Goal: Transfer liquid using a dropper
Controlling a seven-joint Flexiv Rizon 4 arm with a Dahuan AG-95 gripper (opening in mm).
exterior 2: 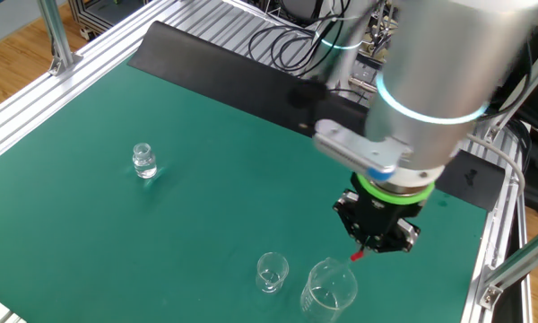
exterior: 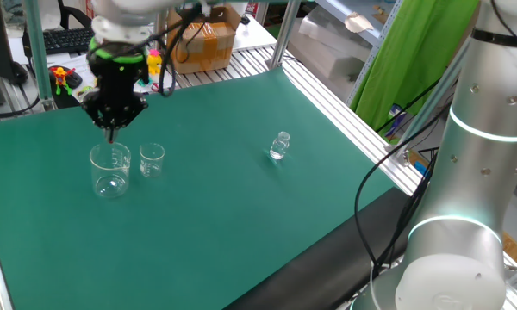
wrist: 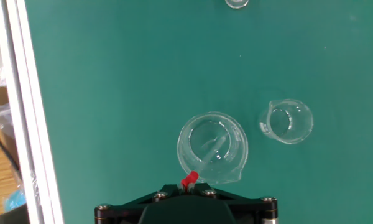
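Observation:
My gripper [exterior: 112, 127] hangs just above the larger clear beaker [exterior: 110, 170] and is shut on the dropper's red bulb [wrist: 188, 182]. The dropper's thin clear stem [wrist: 211, 152] slants down into that beaker in the hand view. In the other fixed view the gripper [exterior 2: 366, 251] sits just above and right of the same beaker [exterior 2: 328, 289], with the red bulb [exterior 2: 357, 257] showing at the fingertips. A smaller clear beaker [exterior: 152, 160] stands just beside the larger one; it also shows in the hand view [wrist: 288, 121] and the other fixed view [exterior 2: 272, 272].
A small clear glass bottle [exterior: 279, 146] stands apart toward the middle of the green mat, also in the other fixed view [exterior 2: 144, 161]. Aluminium rails [wrist: 25, 112] edge the mat. My own silver arm [exterior: 465, 172] stands at the right front corner.

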